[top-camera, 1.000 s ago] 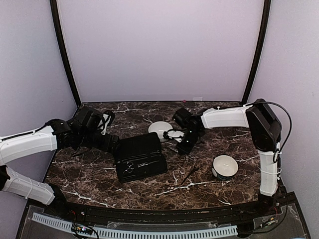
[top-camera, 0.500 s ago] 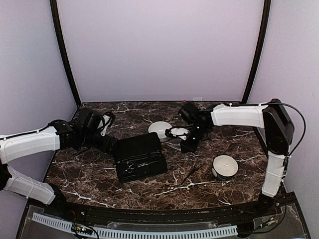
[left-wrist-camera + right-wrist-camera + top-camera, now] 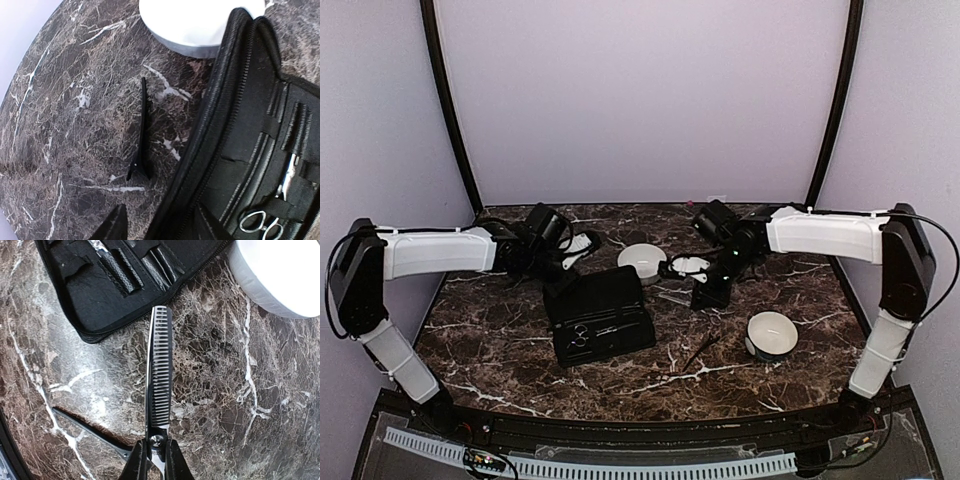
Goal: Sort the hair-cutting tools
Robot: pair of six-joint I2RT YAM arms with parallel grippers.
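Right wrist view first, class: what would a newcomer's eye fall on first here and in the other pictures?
The toothed thinning scissors, clamped near the pivot by the right gripper, blade pointing toward the open black case. From above, that case lies mid-table with a white bowl to its right. The left wrist view shows a slim black clip on the marble beside the case.

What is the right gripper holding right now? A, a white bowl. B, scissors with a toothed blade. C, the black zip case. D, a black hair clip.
B: in the right wrist view, the right gripper is closed at the pivot of the toothed scissors, whose comb-like blade points away from it.
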